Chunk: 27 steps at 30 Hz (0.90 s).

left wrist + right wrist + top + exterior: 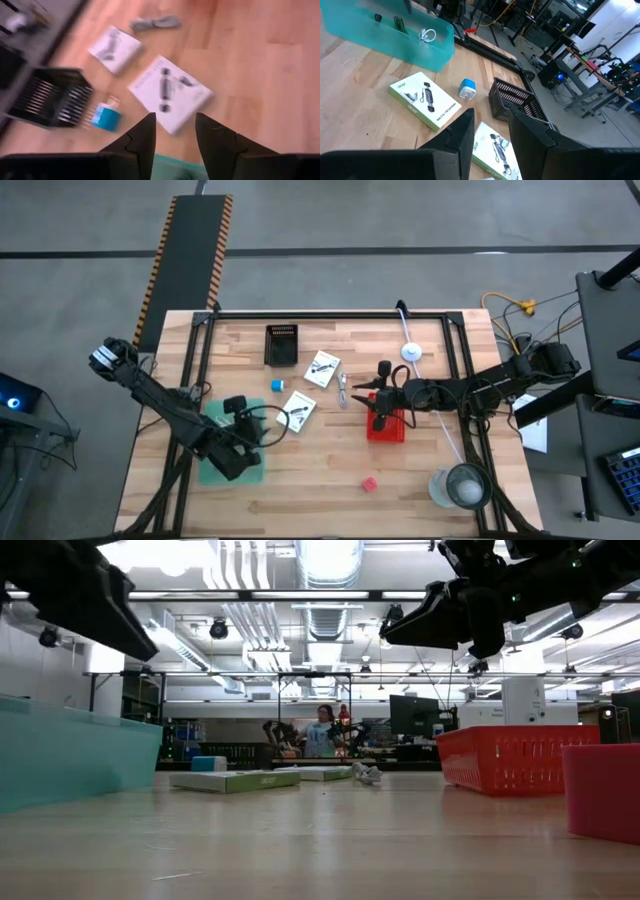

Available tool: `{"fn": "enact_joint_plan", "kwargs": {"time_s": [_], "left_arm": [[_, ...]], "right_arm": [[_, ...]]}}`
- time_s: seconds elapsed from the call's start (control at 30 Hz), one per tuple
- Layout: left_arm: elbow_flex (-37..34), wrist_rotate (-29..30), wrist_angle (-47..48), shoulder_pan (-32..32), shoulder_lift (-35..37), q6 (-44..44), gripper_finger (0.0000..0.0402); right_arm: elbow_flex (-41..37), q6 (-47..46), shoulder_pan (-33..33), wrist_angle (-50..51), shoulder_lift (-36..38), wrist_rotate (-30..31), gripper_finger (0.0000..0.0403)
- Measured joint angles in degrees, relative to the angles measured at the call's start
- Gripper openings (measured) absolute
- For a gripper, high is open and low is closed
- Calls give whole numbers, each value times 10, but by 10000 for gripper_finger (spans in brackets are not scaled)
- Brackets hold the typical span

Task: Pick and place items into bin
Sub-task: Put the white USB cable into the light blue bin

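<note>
Lying on the wooden table [330,470] between the two arms are two white packets: one [297,411] just beside the teal bin [212,472], the other [322,368] farther back, near the black basket [282,345]. A blue cube [276,386] sits between the packets and the basket, apart from each. A small grey cable piece [343,389] lies just right of the packets. A red cube [369,483] rests alone toward the front edge, well apart from everything else. The right wrist view shows a green stick [399,23] and a white cable [426,35] already inside the teal bin.

The left gripper [240,414] hangs over the teal bin's right edge, its fingers [142,137] a narrow gap apart and holding nothing, pointed toward the nearer packet. The right gripper [378,395] hovers above the red bin [386,426], fingers [461,131] slightly parted and empty, facing the packets and blue cube.

A clear round container [462,485] stands at the front right corner. In the low view, a person [322,733] stands far behind the table.
</note>
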<state>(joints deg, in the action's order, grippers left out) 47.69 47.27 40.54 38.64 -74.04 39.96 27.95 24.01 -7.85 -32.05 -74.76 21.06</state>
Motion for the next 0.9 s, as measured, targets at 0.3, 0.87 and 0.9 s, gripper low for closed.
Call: {"fn": "enact_joint_plan", "kwargs": {"time_s": [0.3, 0.87, 0.9], "left_arm": [[-36, 7, -125, -25, 11, -112, 121], [-260, -148, -432, -135, 358, -385, 121], [-281, -147, -467, -135, 379, -410, 121]], "right_arm": [[0, 0, 0, 0, 0, 0, 107], [2, -12, 0, 1, 0, -1, 107], [2, -28, 0, 2, 0, -1, 107]]}}
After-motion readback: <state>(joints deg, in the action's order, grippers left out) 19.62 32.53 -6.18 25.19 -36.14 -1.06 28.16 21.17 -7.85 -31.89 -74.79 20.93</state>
